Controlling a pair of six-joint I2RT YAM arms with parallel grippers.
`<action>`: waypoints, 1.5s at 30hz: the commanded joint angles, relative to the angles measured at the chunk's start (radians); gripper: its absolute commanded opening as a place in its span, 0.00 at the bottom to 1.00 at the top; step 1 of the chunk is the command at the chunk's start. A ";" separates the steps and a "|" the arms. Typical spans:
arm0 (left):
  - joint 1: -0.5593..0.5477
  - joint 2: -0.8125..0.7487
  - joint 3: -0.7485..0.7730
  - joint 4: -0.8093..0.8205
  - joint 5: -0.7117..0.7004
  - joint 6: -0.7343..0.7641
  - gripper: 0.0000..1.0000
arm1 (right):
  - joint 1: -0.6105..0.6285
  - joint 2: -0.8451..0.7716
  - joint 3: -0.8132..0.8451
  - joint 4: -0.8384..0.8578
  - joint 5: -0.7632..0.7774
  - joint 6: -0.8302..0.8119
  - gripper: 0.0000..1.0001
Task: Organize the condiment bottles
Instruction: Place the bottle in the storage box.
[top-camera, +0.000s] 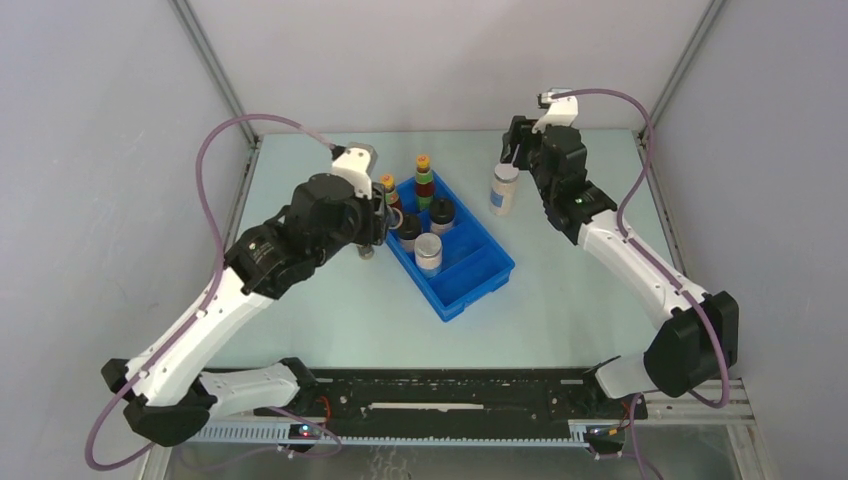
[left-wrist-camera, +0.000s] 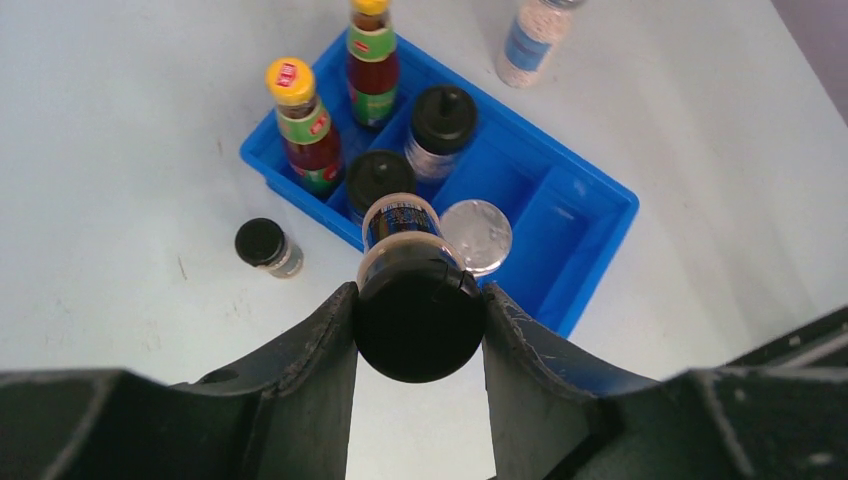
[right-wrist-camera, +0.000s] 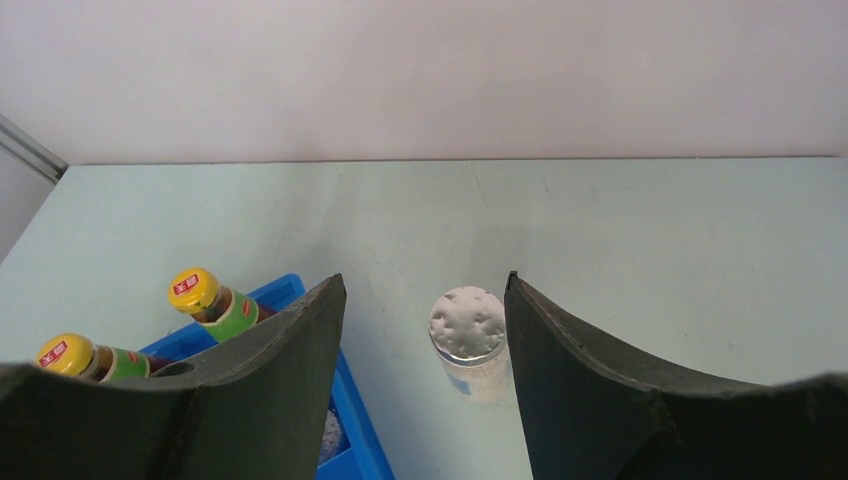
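Spice jar (left-wrist-camera: 415, 335) pinched in left gripper (left-wrist-camera: 420, 292), over tray (left-wrist-camera: 560, 215) left rim. Lowered off-slot, it could knock the jars beneath. Right gripper (right-wrist-camera: 424, 285) part open high above pale jar (right-wrist-camera: 468, 335), standing right of tray; closing now wouldn't touch it. Tray holds two red bottles (left-wrist-camera: 300, 130), two black-lidded jars (left-wrist-camera: 440, 120), one silver-topped jar (left-wrist-camera: 477, 235) — loose jar (left-wrist-camera: 265, 245) left of tray.
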 joint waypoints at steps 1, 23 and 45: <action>-0.063 -0.008 -0.014 -0.013 0.037 0.070 0.00 | -0.015 0.009 0.004 0.022 0.025 0.024 0.68; -0.254 0.220 0.050 -0.043 0.137 0.144 0.00 | -0.073 0.030 0.004 0.019 -0.001 0.039 0.68; -0.286 0.399 0.076 -0.006 0.169 0.179 0.00 | -0.112 0.019 -0.025 0.037 -0.027 0.043 0.68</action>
